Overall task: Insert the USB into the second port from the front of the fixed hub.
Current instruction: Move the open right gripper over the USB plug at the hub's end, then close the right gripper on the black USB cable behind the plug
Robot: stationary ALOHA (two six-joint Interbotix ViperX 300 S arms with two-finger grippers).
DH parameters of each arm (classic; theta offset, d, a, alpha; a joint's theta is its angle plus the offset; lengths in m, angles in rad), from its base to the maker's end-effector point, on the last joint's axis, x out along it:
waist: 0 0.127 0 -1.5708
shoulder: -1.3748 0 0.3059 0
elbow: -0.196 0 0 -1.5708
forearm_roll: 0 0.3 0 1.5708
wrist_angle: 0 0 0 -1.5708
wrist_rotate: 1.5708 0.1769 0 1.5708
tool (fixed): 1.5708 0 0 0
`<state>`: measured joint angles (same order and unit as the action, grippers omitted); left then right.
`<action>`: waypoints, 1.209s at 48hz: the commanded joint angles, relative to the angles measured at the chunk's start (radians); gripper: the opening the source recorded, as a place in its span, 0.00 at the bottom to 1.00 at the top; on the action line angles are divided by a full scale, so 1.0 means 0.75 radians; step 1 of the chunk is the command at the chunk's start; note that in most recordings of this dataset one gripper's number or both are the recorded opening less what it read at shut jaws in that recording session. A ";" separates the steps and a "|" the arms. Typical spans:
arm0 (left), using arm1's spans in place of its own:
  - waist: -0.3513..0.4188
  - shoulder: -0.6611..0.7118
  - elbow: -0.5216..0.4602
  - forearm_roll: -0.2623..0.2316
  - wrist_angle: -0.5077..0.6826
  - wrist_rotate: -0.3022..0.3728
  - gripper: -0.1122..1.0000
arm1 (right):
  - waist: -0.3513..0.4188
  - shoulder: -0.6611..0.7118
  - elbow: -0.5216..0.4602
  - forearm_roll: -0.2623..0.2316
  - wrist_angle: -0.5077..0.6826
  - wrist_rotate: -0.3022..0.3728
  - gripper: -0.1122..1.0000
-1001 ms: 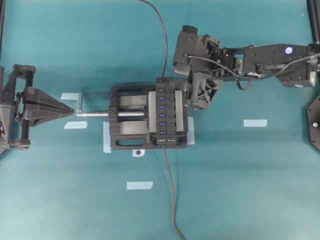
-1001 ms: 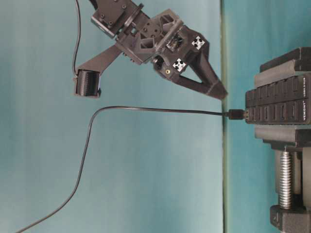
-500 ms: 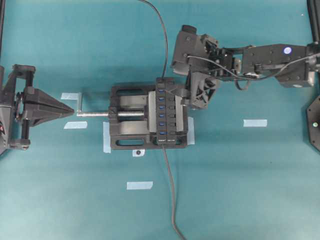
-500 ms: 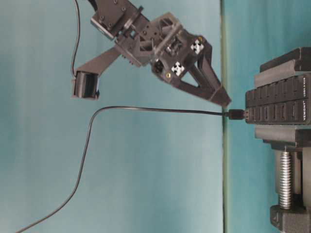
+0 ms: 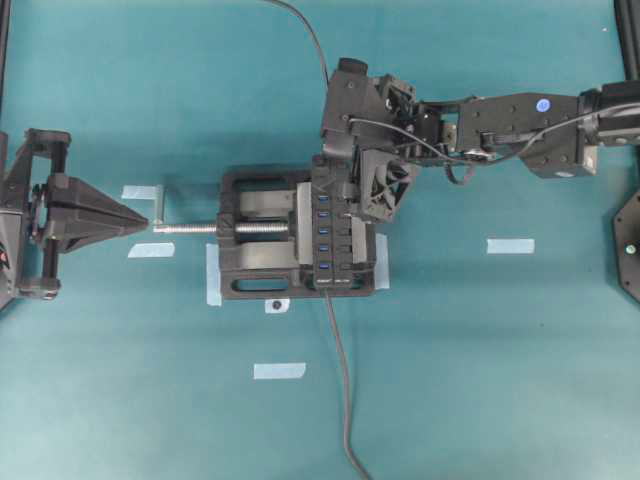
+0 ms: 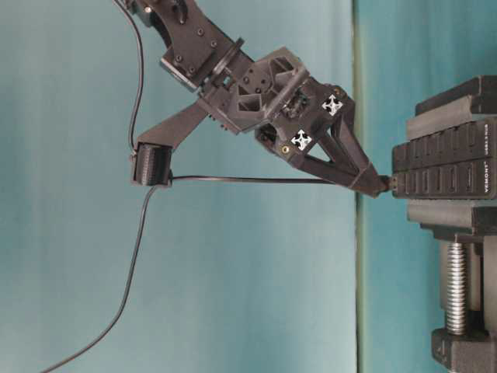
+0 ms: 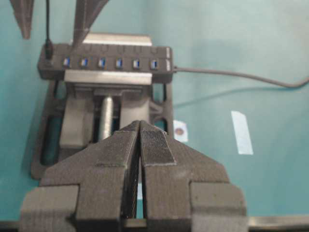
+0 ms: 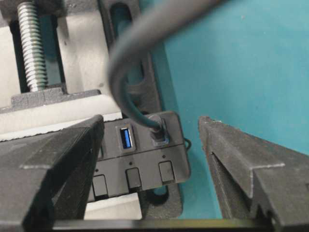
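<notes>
USB [image 8: 158, 131] plug sits seated in the end port of the fixed hub [image 8: 140, 162], at the hub's far end in the overhead view; its cable loops up and away. 1 empty blue port shows just beside it. Which end counts as front I cannot tell, so likely the plug must come out and go to port 2. Right tool [image 8: 149, 159] spread wide, jaws straddling the plug, gripping nothing. Left tool [image 7: 140, 145] closed, empty, parked well apart facing the vise [image 5: 255, 250]. Room is tight: vise wall and hub edge flank the plug; open worktop [image 5: 480, 350] lies right.
</notes>
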<state>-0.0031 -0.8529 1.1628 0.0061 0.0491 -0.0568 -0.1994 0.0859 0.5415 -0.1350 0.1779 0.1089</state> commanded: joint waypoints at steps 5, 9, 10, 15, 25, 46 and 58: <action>0.000 0.004 -0.029 0.002 -0.006 -0.004 0.10 | 0.006 -0.016 -0.031 -0.002 -0.010 -0.002 0.79; 0.000 0.004 -0.029 0.002 -0.006 -0.004 0.10 | 0.006 -0.014 -0.031 -0.002 -0.010 -0.002 0.76; -0.002 0.004 -0.029 0.002 -0.006 -0.004 0.10 | 0.006 -0.014 -0.031 -0.002 -0.008 -0.002 0.75; -0.002 0.004 -0.029 0.002 -0.006 -0.004 0.10 | 0.006 -0.012 -0.031 -0.002 -0.010 -0.002 0.65; -0.002 0.002 -0.029 0.002 -0.006 -0.004 0.10 | 0.006 -0.010 -0.031 -0.002 -0.014 0.000 0.38; 0.000 0.002 -0.027 0.002 -0.006 -0.004 0.10 | 0.018 -0.016 -0.031 -0.002 -0.012 0.008 0.17; 0.000 0.002 -0.027 0.002 -0.006 -0.006 0.10 | 0.018 -0.043 -0.037 -0.002 -0.008 0.012 0.17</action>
<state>-0.0031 -0.8544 1.1628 0.0061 0.0491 -0.0583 -0.1979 0.0920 0.5415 -0.1381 0.1733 0.1089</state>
